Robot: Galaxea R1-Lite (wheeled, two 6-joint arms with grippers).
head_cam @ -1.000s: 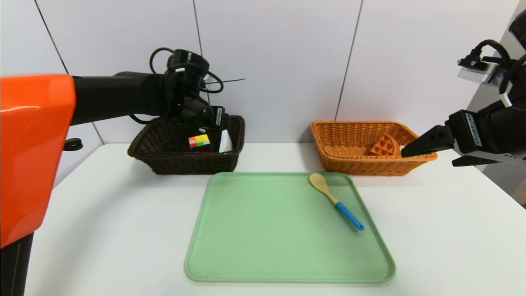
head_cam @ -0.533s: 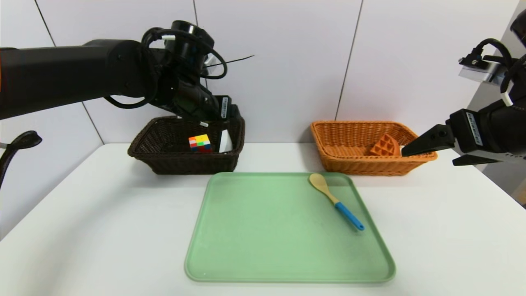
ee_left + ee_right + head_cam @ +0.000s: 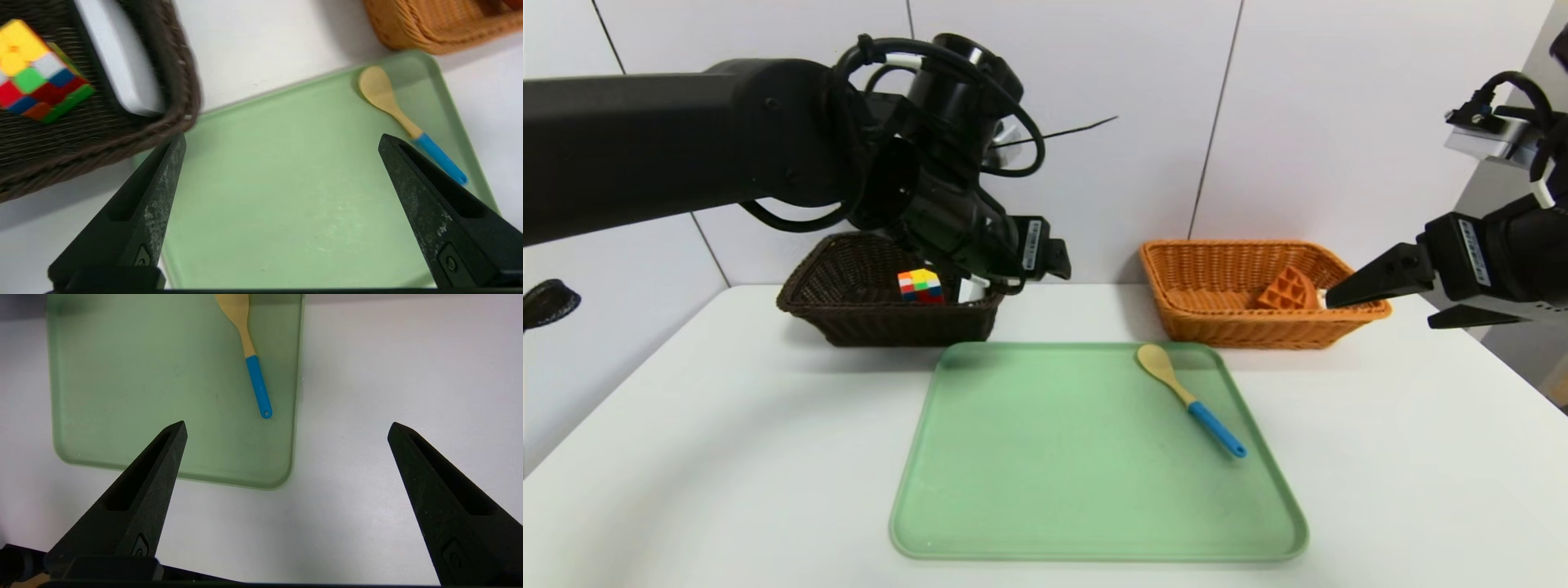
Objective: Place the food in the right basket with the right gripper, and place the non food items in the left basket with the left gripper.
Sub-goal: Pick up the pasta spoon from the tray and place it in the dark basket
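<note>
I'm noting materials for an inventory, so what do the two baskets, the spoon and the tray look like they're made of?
Left basket and right basket: woven wicker or a plastic imitation, judging by the ribbed weave, one dark brown, one orange-tan. Spoon: pale matte bowl, probably wood; smooth blue handle, likely silicone or plastic. Tray: matte green, moulded rounded rim, probably plastic.

Woven wicker baskets [image 3: 907, 322]; smooth matt plastic tray [image 3: 1054, 474]; wooden spoon [image 3: 1161, 366], glossy blue handle.
</note>
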